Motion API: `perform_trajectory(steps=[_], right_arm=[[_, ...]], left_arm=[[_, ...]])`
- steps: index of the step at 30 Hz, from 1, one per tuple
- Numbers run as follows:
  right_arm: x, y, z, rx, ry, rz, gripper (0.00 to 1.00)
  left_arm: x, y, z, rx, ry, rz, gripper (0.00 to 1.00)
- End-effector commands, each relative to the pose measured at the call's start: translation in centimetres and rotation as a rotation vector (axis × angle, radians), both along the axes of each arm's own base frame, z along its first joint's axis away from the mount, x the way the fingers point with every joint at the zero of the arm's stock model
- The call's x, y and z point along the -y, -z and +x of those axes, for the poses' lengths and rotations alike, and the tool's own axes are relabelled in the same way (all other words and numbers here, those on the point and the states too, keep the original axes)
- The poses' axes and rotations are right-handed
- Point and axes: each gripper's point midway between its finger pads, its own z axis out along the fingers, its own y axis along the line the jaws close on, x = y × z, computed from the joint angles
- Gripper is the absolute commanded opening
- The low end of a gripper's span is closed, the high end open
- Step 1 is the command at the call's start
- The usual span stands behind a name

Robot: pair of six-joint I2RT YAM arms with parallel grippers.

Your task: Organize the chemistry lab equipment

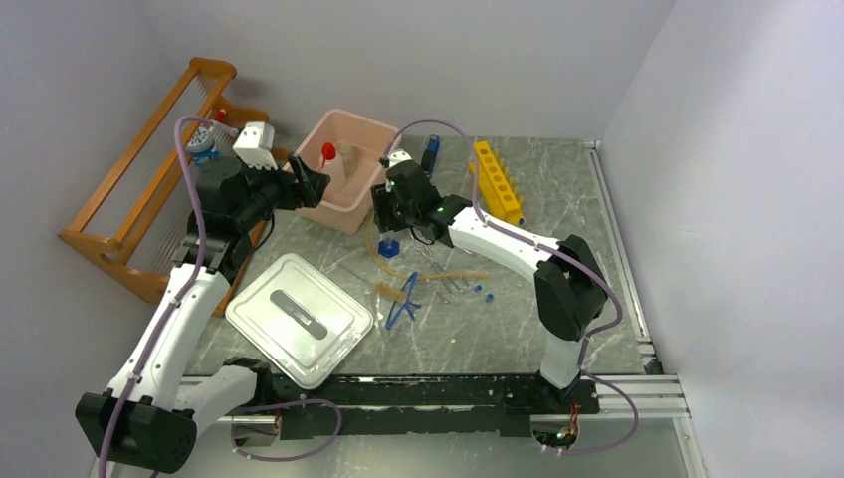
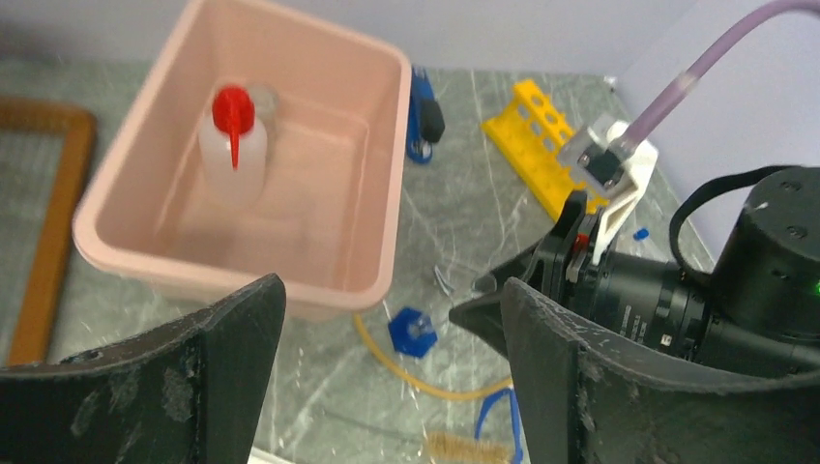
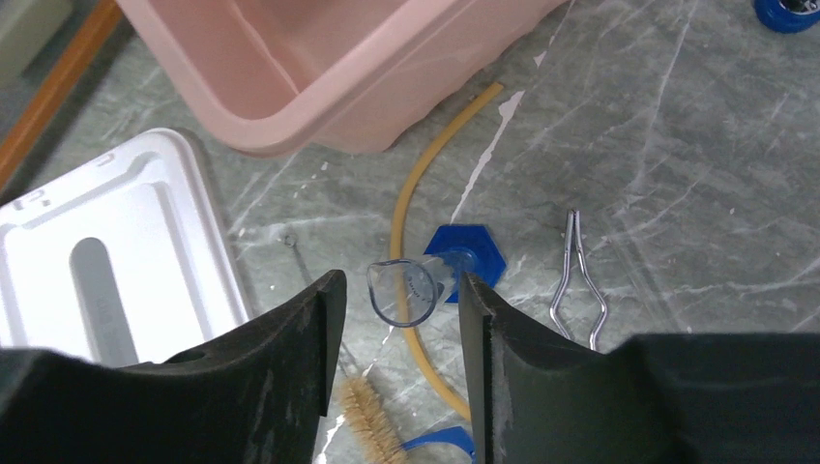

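Barely begun: only red-capped squeeze bottle (image 2: 232,155) and clear jar in pink tub (image 2: 106,256). Leaves tan hose (image 3: 399,217), blue tongs (image 1: 403,311) on bench (image 1: 498,329). Straddles blue-based cylinder (image 3: 401,290) with right end effector (image 3: 398,300) part-open; holds left end effector (image 2: 392,290) wide, empty.

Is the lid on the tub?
No, the lid lies flat on the table, apart from the open tub.

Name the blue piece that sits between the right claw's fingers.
The clear cylinder on a blue hexagonal base, upright by the tan hose; the blue tongs lie apart.
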Motion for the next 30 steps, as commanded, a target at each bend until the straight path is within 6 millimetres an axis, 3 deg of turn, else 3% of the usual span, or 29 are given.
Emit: perform_trajectory(steps=[1, 8, 13, 20, 30], right_arm=[[-0.2, -0.6, 1.5, 0.083, 0.032, -0.041, 0.47], [0.9, -0.5, 2.4, 0.160, 0.069, -0.105, 0.30], [1.6, -1.7, 2.5, 0.212, 0.086, -0.129, 0.25], [2.9, -6.7, 1.6, 0.232, 0.040, -0.081, 0.24], [4.0, -12.6, -2.3, 0.126, -0.215, 0.187, 0.23]], left_arm=[[0.8, 2.2, -1.1, -0.064, 0.027, -0.061, 0.84], [1.7, 3.6, -1.7, -0.081, 0.084, -0.074, 0.85], [2.4, 4.2, -1.5, -0.087, 0.129, -0.081, 0.85], [4.9, 4.8, -2.0, -0.079, 0.271, -0.106, 0.85], [9.8, 2.7, -4.1, 0.042, 0.616, -0.022, 0.74]])
